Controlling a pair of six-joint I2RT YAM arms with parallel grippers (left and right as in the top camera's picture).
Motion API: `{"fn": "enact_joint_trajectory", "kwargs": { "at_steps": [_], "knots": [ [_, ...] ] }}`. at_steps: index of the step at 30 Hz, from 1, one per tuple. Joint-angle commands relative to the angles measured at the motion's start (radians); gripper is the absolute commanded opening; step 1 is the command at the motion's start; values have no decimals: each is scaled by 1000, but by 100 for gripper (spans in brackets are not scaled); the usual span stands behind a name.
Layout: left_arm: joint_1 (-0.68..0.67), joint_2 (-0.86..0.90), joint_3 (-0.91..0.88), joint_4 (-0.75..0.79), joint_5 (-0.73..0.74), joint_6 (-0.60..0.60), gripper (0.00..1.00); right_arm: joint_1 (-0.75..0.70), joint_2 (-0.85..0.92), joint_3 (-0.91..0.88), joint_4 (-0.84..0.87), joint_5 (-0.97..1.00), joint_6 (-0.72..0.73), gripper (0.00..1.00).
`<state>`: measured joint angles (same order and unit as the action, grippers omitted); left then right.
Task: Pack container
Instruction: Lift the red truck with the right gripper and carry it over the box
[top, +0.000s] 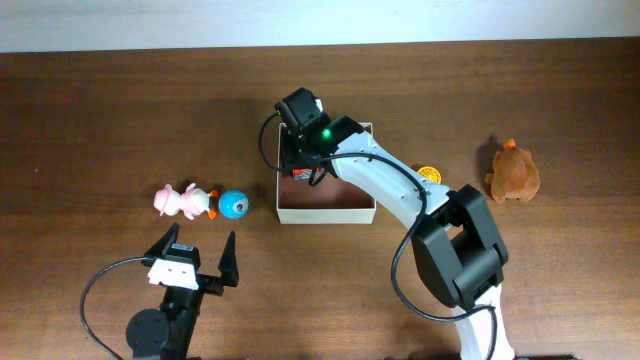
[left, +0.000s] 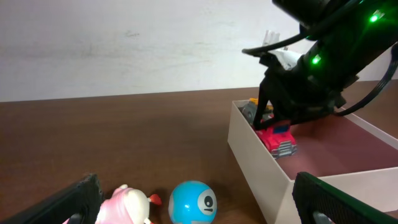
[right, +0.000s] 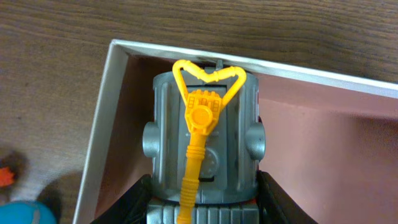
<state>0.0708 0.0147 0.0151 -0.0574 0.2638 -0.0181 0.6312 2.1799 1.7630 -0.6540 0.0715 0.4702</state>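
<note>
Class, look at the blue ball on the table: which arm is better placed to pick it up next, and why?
Left. The left gripper is open and close to the blue ball, with nothing between. The right gripper is over the container, fingers closed on a grey toy.

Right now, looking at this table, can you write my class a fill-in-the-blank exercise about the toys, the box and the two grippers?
The ball beside the pink toy is ____ in colour.
The gripper holding the grey toy in the container is the ____ one.
The left gripper stands ____, gripping nothing.
The brown plush lies ____ the container.
Missing words: blue; right; open; outside.
</note>
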Motion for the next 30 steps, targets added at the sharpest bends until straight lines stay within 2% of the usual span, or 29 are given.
{"fn": "enact_joint_trajectory", "kwargs": {
  "at_steps": [1, 10, 13, 15, 23, 30],
  "knots": [
    [-5, -9, -6, -3, -6, 12, 100, 10, 20, -6, 21, 31, 11, 41],
    [-5, -9, -6, -3, -6, 12, 100, 10, 35, -6, 60, 31, 18, 42],
    [-5, -9, -6, -3, -6, 12, 100, 10, 35, -6, 59, 26, 17, 64],
    [-5, -9, -6, -3, -6, 12, 100, 10, 35, -6, 56, 17, 15, 70],
    [-5, -9, -6, -3, -6, 12, 100, 10, 11, 22, 43, -76, -21, 70],
    [-5, -9, -6, -3, -6, 12, 99, 9, -80, 111, -87, -79, -74, 70]
  ]
}}
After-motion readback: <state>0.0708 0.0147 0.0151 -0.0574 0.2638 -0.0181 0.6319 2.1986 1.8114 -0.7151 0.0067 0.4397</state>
